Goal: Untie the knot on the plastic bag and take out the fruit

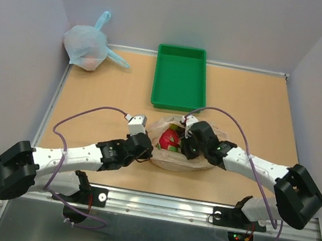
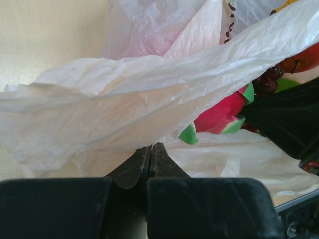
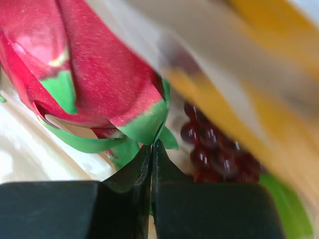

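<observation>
The white plastic bag [image 1: 194, 161] lies open at the table's middle, between my two grippers. A red dragon fruit [image 1: 170, 139] with green scales shows in its mouth. My left gripper [image 1: 148, 147] is at the bag's left edge, shut on a fold of the bag [image 2: 124, 94]. My right gripper [image 1: 186, 144] reaches into the bag from the right and is shut on a green scale of the dragon fruit [image 3: 89, 64]. Dark purple grapes [image 3: 212, 149] lie just right of its fingertips, with a green piece [image 3: 286, 209] below. The left wrist view shows the dragon fruit [image 2: 222, 112], the grapes [image 2: 266, 82] and a red apple [image 2: 305, 57].
A green tray [image 1: 158, 74] stands behind the bag, toward the back wall. A pale blue knotted bag [image 1: 86, 47] sits in the back left corner. White walls close the table on three sides. A metal rail runs along the near edge.
</observation>
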Controlling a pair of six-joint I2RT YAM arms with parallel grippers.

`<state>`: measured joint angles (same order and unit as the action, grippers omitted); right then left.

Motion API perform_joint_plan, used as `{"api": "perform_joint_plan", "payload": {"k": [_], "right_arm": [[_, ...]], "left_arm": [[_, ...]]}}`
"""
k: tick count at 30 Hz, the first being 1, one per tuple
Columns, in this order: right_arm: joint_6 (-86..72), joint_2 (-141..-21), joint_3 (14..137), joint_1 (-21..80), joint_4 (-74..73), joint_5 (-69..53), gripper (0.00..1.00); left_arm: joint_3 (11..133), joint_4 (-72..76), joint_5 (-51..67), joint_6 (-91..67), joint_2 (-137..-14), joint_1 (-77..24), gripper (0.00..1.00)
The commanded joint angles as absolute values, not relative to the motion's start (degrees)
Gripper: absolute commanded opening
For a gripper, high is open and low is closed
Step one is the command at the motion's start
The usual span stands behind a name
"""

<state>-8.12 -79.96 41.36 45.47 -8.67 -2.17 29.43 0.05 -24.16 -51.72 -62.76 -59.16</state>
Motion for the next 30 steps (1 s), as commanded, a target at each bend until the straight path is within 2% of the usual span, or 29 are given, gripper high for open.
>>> {"api": "perform_joint_plan", "payload": {"k": [1,7,11,22,25,26,30], "right_arm": [[-12.5,-71.7,39.0,45.9,-6.9,-1.6,0.0],[-13.7,-61.0,39.0,46.0,-6.6,-0.9,0.01],[-13.4,-58.6,39.1,45.9,-6.4,-0.4,0.0],[-14.4,-67.1,38.5,46.3,-5.4,-3.2,0.01],[-15.2,-68.2,37.8,46.3,-5.4,-2.6,0.2],[-15.3,-68.4,37.6,46.5,-5.4,-2.0,0.3],[-14.4,-69.4,37.9,46.4,-4.8,1.3,0.37]], "left_arm": [[29.5,-2.2,-28.7,-51.3,-60.9,-59.2,0.06],[30.1,-3.3,-30.1,-51.3,-61.3,-59.3,0.06],[30.7,-3.3,-29.8,-51.2,-61.8,-59.2,0.06],[29.7,-0.3,-25.7,-51.2,-64.2,-59.4,0.07],[29.3,-0.3,-25.0,-51.2,-64.7,-59.6,0.07],[29.3,-0.3,-24.9,-51.2,-64.9,-59.7,0.07],[28.7,1.0,-24.6,-51.1,-64.8,-59.9,0.07]]}}
